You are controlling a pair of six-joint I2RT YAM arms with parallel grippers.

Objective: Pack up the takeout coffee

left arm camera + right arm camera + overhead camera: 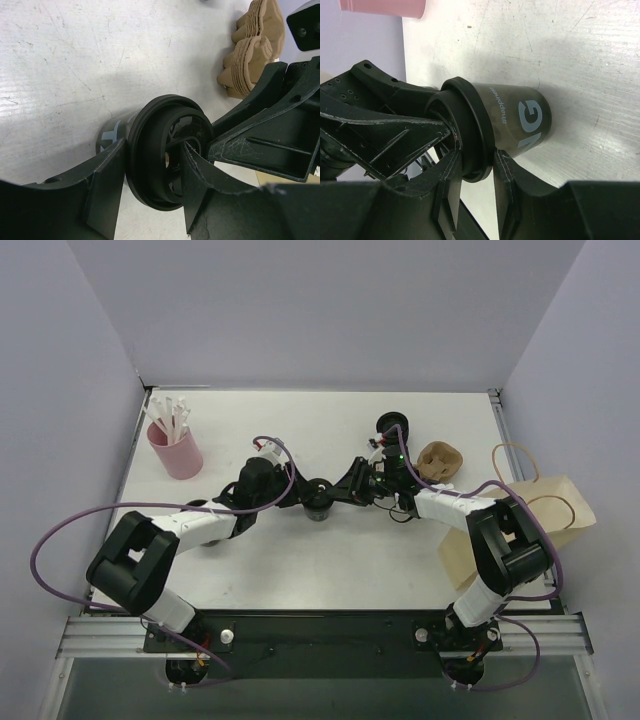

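The takeout coffee (318, 504), a small black cup with pale lettering (520, 117) and a black round lid (165, 150), stands at the table's middle between both arms. My right gripper (477, 167) reaches in from the right (340, 496) and is shut across the lid's rim, one finger on the lid's top and the other under the rim against the cup wall. My left gripper (152, 165) comes from the left (300, 498). Its fingers straddle the same lid with slim slack, so it is open. The cup's base is hidden in the left wrist view.
A pink cup of white sticks (175, 445) stands at the back left. Black ribbed rings (390, 425) and a stack of brown pulp carriers (440, 460) sit behind the right gripper. A brown paper bag (557, 497) lies at the right edge.
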